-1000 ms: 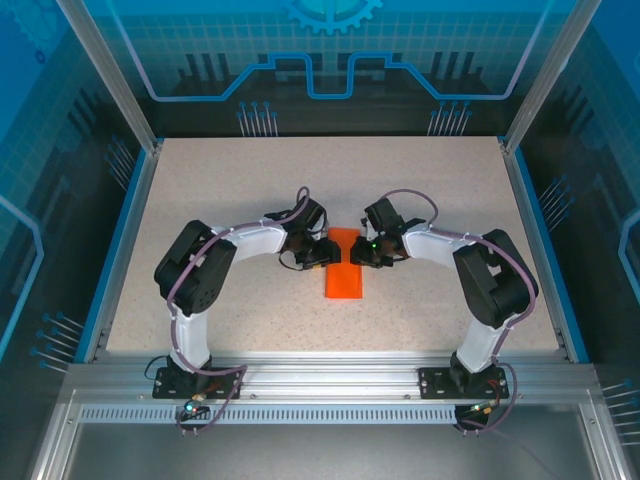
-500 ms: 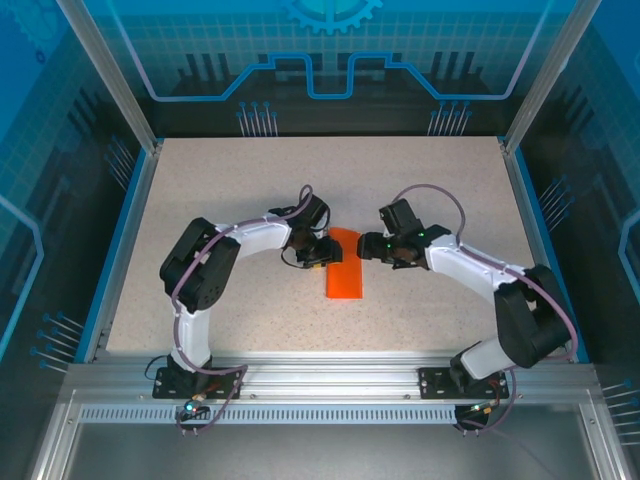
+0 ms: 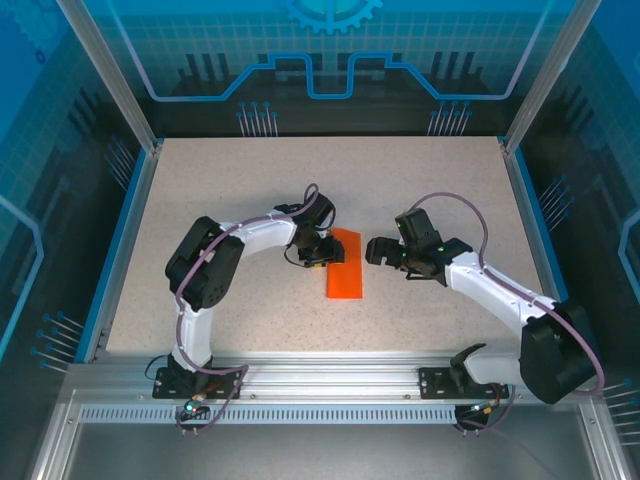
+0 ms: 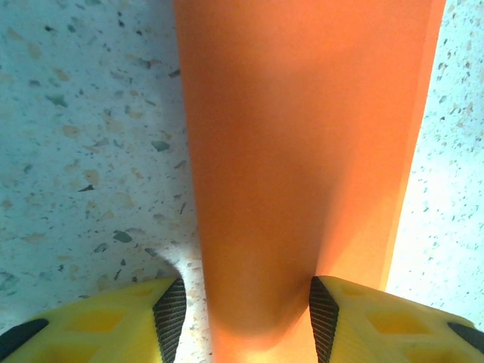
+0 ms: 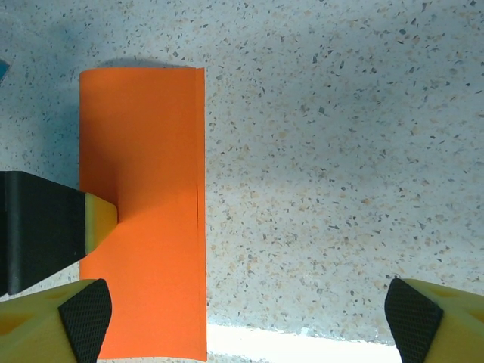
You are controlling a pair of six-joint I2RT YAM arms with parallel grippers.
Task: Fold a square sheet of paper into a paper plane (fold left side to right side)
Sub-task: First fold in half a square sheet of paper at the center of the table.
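While paper lies folded mid-frame | left gripper half-open astride its edge, hold unclear | right gripper wide, empty

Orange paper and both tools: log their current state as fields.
paper: orange sheet folded in half, a flat rectangle on the table
left tool: jaws apart at the paper's left edge, one finger resting on it
right tool: open wide, right of the paper, not touching it
plane: not yet formed

Evenly bright; soft shadow on the square sheet of paper.
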